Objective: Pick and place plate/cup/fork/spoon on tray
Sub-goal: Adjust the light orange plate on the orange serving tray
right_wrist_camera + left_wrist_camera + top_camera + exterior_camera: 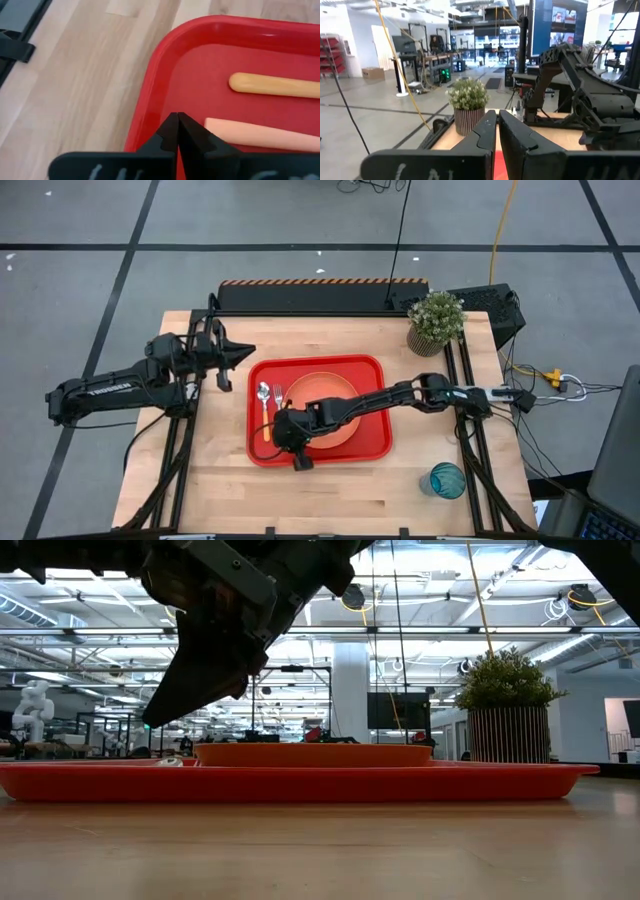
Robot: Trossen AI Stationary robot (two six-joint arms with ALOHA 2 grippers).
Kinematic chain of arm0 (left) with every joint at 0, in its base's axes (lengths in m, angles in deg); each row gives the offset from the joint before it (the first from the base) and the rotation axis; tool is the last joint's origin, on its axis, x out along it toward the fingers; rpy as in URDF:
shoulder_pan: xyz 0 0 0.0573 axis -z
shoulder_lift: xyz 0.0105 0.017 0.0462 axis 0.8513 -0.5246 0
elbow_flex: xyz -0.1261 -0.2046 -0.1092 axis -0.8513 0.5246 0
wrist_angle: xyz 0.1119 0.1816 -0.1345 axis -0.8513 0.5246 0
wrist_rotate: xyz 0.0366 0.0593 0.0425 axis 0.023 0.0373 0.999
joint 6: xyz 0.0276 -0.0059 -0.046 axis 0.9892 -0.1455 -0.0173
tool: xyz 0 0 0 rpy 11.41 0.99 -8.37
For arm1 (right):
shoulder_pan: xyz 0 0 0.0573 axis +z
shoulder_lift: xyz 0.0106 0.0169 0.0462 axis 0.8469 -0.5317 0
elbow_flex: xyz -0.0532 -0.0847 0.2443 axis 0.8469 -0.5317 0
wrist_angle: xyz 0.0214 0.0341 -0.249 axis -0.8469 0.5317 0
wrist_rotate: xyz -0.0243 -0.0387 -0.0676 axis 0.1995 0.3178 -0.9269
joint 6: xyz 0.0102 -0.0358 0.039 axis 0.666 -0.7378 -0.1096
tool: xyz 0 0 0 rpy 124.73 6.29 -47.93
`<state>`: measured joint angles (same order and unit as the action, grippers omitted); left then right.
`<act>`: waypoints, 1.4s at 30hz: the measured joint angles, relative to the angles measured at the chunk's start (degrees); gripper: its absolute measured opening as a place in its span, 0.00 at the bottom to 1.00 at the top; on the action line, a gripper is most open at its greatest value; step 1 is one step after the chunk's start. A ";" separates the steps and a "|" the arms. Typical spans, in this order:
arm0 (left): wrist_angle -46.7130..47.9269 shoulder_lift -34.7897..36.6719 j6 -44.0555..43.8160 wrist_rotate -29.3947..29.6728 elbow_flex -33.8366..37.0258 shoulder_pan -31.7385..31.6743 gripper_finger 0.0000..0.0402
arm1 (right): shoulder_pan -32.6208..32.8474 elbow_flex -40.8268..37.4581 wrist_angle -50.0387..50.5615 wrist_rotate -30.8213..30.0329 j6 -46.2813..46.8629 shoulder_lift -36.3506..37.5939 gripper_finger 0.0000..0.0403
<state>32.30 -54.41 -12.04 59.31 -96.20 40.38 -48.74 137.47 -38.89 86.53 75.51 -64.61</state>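
Observation:
The red tray [375, 442] lies mid-table and carries the orange plate [325, 390]. On its left part lie the spoon [264, 393] and the fork [277, 394], side by side, handles toward the near edge. The teal cup [447, 479] stands on the table near the right front corner. My right gripper [177, 122] is shut. It hovers over the tray's near left corner, beside the ends of the spoon's handle [275, 85] and the fork's handle [250, 134]. In the low view it [165, 710] hangs clear above the tray's rim [300, 783]. My left gripper [245, 352] waits shut, raised off the tray's far left corner.
A potted plant [435, 320] stands at the table's far right corner. My right arm [400, 395] reaches from the right across the plate. Bare wood lies along the near edge, left of the cup.

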 joint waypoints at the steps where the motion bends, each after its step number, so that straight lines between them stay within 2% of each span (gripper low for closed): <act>1: 0.67 -0.01 -0.10 0.00 0.00 0.00 0.06 | 0.01 -0.63 -0.99 -0.05 -0.12 0.09 0.00; 9: 5.48 -0.01 -0.74 0.00 0.02 0.02 0.06 | 0.32 -8.64 -14.70 -0.20 2.85 0.17 0.00; 17: 5.37 -0.01 -1.59 0.01 0.02 0.00 0.06 | 0.36 -8.91 -14.86 -0.51 3.70 0.17 0.00; 24: 3.79 -0.01 -0.45 0.02 0.02 0.02 0.06 | 0.36 -8.91 -13.13 -5.78 2.26 0.16 0.00; 30: 2.96 -0.01 0.12 0.02 0.02 0.01 0.06 | 0.49 -8.91 -12.78 -7.82 1.65 0.13 0.00; 42: 2.43 -0.01 -0.31 0.02 0.02 0.00 0.06 | 2.46 -8.91 -13.25 -7.75 -0.71 0.09 0.00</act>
<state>34.73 -54.43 -12.35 59.33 -96.18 40.38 -46.28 128.56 -52.14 78.77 74.80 -64.52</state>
